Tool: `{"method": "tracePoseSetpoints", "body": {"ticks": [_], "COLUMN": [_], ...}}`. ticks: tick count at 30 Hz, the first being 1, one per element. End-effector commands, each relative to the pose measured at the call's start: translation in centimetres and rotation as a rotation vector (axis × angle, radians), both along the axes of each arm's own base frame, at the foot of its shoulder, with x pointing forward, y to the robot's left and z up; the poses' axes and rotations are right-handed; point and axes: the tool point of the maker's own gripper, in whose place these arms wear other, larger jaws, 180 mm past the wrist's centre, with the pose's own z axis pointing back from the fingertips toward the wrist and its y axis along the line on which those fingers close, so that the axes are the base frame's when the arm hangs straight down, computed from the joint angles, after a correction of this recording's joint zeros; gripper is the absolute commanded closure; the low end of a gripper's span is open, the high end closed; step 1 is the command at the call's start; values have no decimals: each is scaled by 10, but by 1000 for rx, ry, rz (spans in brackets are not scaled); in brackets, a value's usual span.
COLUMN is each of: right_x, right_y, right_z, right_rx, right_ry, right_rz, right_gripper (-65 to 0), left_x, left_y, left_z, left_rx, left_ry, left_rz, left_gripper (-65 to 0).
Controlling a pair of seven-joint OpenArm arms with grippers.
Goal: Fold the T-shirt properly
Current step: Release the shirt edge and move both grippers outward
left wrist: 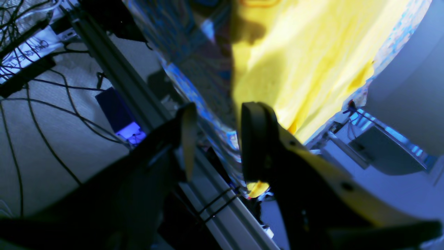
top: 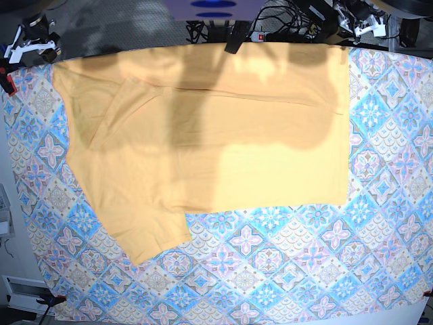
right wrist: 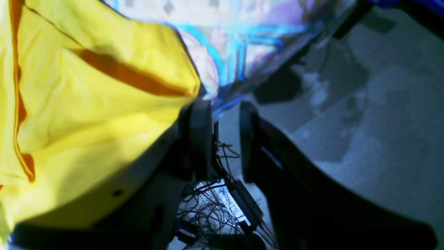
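Jaws of both grippers, left gripper (left wrist: 215, 139) and right gripper (right wrist: 225, 139), stand part-open and empty at the far edge of the worktop (top: 284, 271); we see the T-shirt (top: 223, 149) lying lengthwise left to right.

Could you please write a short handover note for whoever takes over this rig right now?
Left hand: open, empty, off the table's edge.
Right hand: open, empty, beside the shirt's edge.
Yellow-orange cotton T-shirt: lies flat on the blue-and-pink tile-patterned tablecloth, far long edge seemingly folded over, one sleeve sticking out at the near left.
Left: that sleeve and the remaining folds.
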Motion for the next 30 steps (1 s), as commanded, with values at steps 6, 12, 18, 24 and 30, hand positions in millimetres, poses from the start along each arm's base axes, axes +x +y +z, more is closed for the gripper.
{"method": "tracePoseSetpoints", "body": {"ticks": [6,12,18,24,30], "right_x": [33,56,86,126,171], "right_y": [-9,-6,0,22,67], "right_z": [39,65,87,89,87], "right_rx": [-88,-139,-172,-122,-54], "right_ry": [-102,-165,-245,-284,-337], "right_rz": [68,120,160,219,334], "right_gripper": [-143,-143,-143,-143,-143], "left_x": [41,66,103,147,200], "left_y": [-2,-4,8,41,68], "left_z": [51,71,85,106,136], "left_rx": [87,123,165,301,449], "left_ry": [-166,-252,-347,-427,-508], "left_rz": [-114,-147,-129,-139,-171], "left_gripper": [-214,-214,-214,-214,-214]}}
